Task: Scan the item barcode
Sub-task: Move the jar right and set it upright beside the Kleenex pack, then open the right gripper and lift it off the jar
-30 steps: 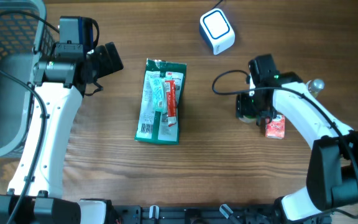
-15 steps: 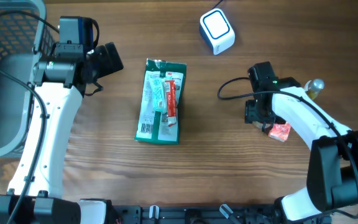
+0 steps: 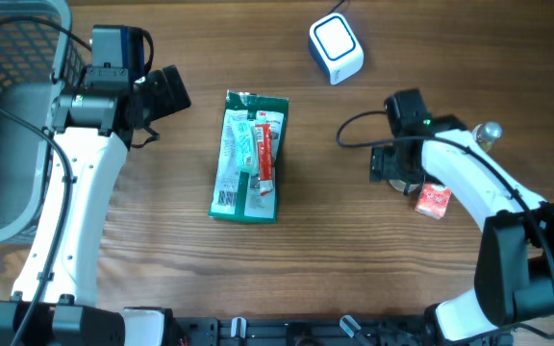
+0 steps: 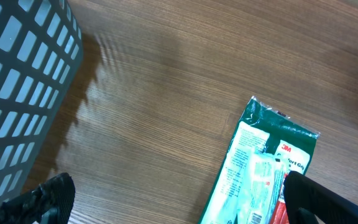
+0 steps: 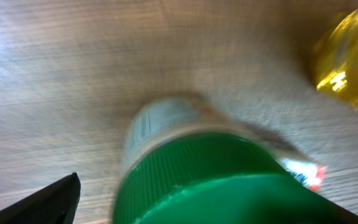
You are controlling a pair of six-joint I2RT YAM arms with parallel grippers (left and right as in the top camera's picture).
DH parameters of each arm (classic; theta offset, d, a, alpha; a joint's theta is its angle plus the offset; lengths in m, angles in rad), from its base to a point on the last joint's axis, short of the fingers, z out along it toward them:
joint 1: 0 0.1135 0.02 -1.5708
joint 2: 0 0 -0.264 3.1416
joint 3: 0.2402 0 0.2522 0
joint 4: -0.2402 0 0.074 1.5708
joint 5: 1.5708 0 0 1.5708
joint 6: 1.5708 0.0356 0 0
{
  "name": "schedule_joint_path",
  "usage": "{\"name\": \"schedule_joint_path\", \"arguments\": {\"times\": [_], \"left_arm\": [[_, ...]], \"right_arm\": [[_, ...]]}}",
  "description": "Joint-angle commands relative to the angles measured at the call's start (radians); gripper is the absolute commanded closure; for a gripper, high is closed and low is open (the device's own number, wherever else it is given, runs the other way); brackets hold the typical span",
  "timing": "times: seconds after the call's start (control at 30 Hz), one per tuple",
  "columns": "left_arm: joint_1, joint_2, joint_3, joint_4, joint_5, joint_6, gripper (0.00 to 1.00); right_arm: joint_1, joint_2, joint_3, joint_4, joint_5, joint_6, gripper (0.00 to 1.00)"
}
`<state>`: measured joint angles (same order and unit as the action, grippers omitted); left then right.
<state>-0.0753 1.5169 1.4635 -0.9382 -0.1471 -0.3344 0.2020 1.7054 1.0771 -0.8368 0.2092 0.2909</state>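
bottle (image 5: 157, 124), ribbed round green cap (image 5: 210, 180)

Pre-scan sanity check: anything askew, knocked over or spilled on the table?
Only the small red carton stands out. It lies skewed at an angle, close beside the green-lidded jar. The green packet lies flat and the scanner sits upright. No spills or damage visible.

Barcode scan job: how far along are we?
Done: nothing visible; the scanner stands alone. In hand: right claw open over the green-lidded jar, no grip. Left claw open, idle near the green packet. Left: lift an item, show its barcode to the scanner.
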Motion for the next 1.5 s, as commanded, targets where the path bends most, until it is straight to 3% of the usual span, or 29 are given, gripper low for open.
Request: {"name": "schedule_joint_path", "arguments": {"times": [0.0, 0.07, 0.13, 0.3, 0.37, 0.6, 0.67, 0.9, 1.07, 1.33, 1.47], "left_arm": [[0.005, 0.003, 0.008, 0.002, 0.008, 0.013, 0.0], [0.005, 0.003, 0.008, 0.002, 0.008, 0.013, 0.0], [0.005, 0.003, 0.008, 0.002, 0.008, 0.013, 0.0], [0.005, 0.003, 0.008, 0.002, 0.008, 0.013, 0.0], [0.005, 0.003, 0.008, 0.002, 0.008, 0.013, 0.0], [0.005, 0.003, 0.008, 0.002, 0.008, 0.013, 0.0], [0.005, 0.003, 0.008, 0.002, 0.008, 0.013, 0.0], [0.005, 0.003, 0.008, 0.002, 0.008, 0.013, 0.0], [0.005, 0.003, 0.008, 0.002, 0.008, 0.013, 0.0], [0.005, 0.003, 0.008, 0.002, 0.008, 0.013, 0.0], [0.005, 0.003, 0.008, 0.002, 0.008, 0.013, 0.0]], "right_arm": [[0.0, -0.024, 0.163, -0.067, -0.015, 0.005, 0.0], [0.003, -0.035, 0.229, -0.106, -0.06, 0.005, 0.0], [0.003, -0.047, 0.286, -0.14, -0.144, 0.005, 0.09], [0.006, -0.06, 0.288, -0.151, -0.352, 0.004, 0.74], [0.017, -0.06, 0.259, -0.146, -0.373, 0.005, 0.85], [0.081, -0.058, 0.098, -0.042, -0.358, 0.005, 0.87], [0.098, -0.058, 0.038, 0.023, -0.294, 0.023, 0.96], [0.099, -0.058, -0.04, 0.071, 0.039, 0.109, 0.96], [0.097, -0.058, -0.043, 0.073, 0.156, 0.157, 0.96], [0.097, -0.058, -0.043, 0.088, 0.16, 0.261, 0.96], [0.097, -0.058, -0.043, 0.097, -0.002, 0.258, 0.94]]}}
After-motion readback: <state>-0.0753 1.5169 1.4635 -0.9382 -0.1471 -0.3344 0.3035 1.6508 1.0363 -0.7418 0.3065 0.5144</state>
